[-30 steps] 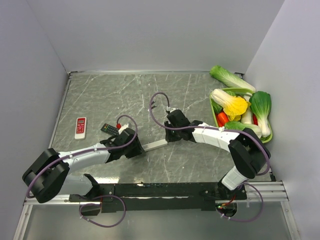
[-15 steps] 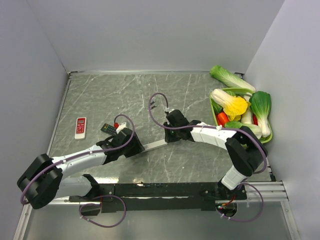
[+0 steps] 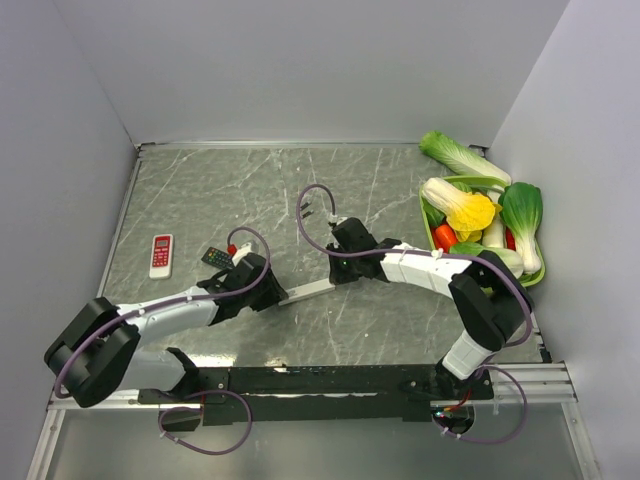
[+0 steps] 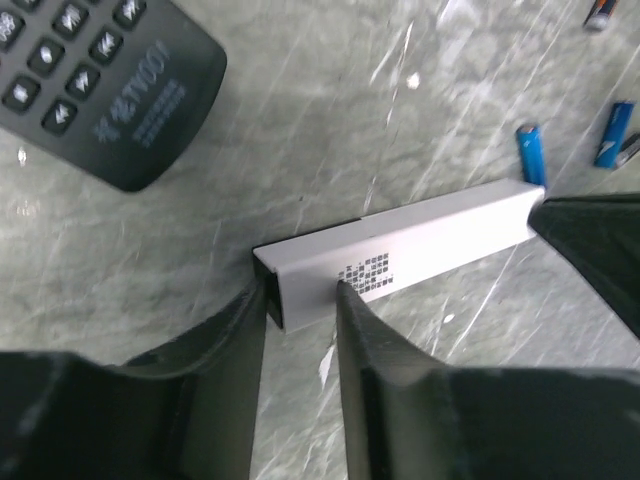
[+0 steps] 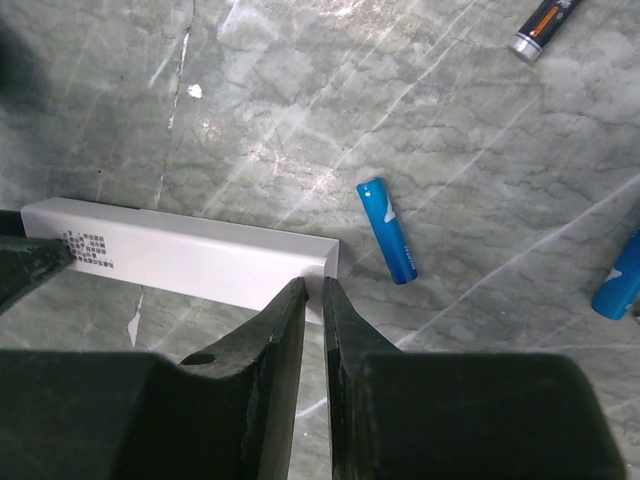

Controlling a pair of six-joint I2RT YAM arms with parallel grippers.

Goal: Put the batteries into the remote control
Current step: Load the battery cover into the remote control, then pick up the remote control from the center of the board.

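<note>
A long white remote (image 3: 310, 290) lies back up on the marble table between my two grippers. My left gripper (image 4: 300, 300) is closed on its left end, one finger at the end face and the other on the near long side. My right gripper (image 5: 312, 285) has its jaws almost together, with the tips at the near edge of the remote's right end (image 5: 200, 262). A blue battery (image 5: 386, 230) lies just right of that end. A second blue one (image 5: 620, 275) and a black one (image 5: 540, 28) lie farther off. The left wrist view shows two blue batteries (image 4: 530, 153) (image 4: 612, 133) beyond the remote.
A black remote (image 3: 218, 258) lies just behind my left gripper and also shows in the left wrist view (image 4: 100, 90). A small red-and-white remote (image 3: 161, 255) lies at the left. A green basket (image 3: 430, 215) of toy vegetables stands by the right wall.
My left gripper has shifted slightly right, closer onto the remote's left end. The white remote and my right gripper have barely moved.
</note>
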